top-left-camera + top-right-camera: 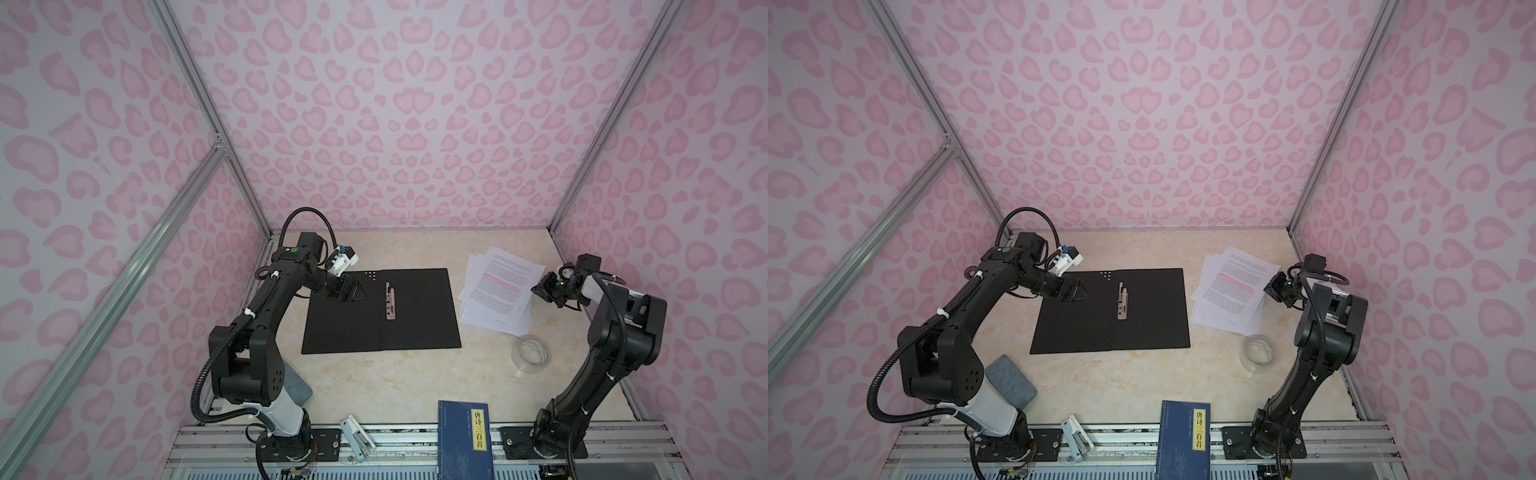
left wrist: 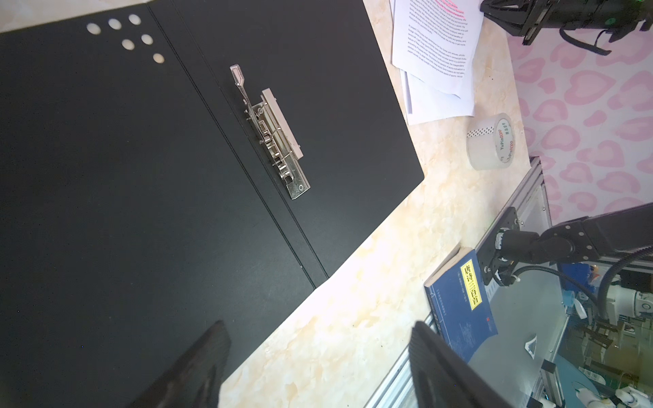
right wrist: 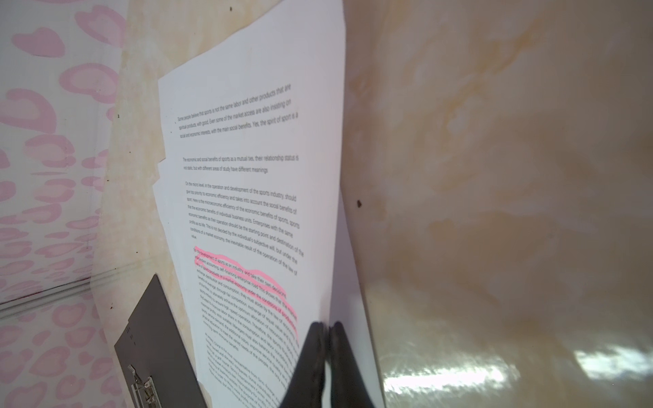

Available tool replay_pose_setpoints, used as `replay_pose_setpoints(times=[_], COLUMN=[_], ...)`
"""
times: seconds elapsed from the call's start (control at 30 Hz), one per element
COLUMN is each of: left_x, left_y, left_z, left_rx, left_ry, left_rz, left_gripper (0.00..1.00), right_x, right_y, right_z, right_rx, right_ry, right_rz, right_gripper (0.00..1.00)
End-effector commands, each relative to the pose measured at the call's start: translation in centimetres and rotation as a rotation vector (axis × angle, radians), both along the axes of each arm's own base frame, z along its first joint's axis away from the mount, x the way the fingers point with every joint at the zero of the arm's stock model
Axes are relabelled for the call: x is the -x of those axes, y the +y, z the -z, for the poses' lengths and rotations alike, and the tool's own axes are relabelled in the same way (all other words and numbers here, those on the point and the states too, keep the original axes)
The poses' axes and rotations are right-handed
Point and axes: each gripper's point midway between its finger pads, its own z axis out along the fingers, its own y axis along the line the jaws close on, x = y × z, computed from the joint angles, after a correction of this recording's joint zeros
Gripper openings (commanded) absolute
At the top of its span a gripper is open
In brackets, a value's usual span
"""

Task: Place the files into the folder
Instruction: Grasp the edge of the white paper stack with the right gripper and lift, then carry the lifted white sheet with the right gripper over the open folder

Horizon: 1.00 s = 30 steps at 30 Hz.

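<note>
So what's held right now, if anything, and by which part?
The right end effector is shut on the files, at the top sheet's long edge; the left end effector is open, holding nothing.

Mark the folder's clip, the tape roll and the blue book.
folder's clip (image 2: 279, 141): left wrist view, spring mechanism.
tape roll (image 2: 484, 148): left wrist view, outer wall.
blue book (image 1: 1177, 444): a top view, blue cover.

A clear tape roll (image 1: 530, 354) sits on the marbled counter (image 1: 395, 386); a dark blue book (image 1: 465, 440) overhangs its front edge; a white stapler (image 1: 357, 437) lies near the book.
</note>
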Motion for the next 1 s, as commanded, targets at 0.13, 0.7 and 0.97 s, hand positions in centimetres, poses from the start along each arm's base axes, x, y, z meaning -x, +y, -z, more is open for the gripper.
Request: replay_pose_setpoints(times=[0.13, 0.7, 0.97], left_x=[0.0, -3.2, -4.5], left_y=[-0.1, 0.2, 0.1], left_z=[-0.8, -6.0, -8.0], left_rx=[0.014, 0.018, 0.056], left_ry=[-0.009, -0.129, -0.165], left_rz=[-0.004, -0.137, -0.192], left_gripper=[0.82, 0.81, 0.81], right_x=[-0.1, -1.0, -0.7], right_y=[0.5, 5.9, 8.9], right_z=[-0.5, -10.8, -16.8], right_rx=[-0.022, 0.083, 0.129], right_ry=[-0.018, -0.224, -0.327], right_rz=[-0.011, -0.150, -0.217], right_gripper=[0.04, 0.00, 0.00])
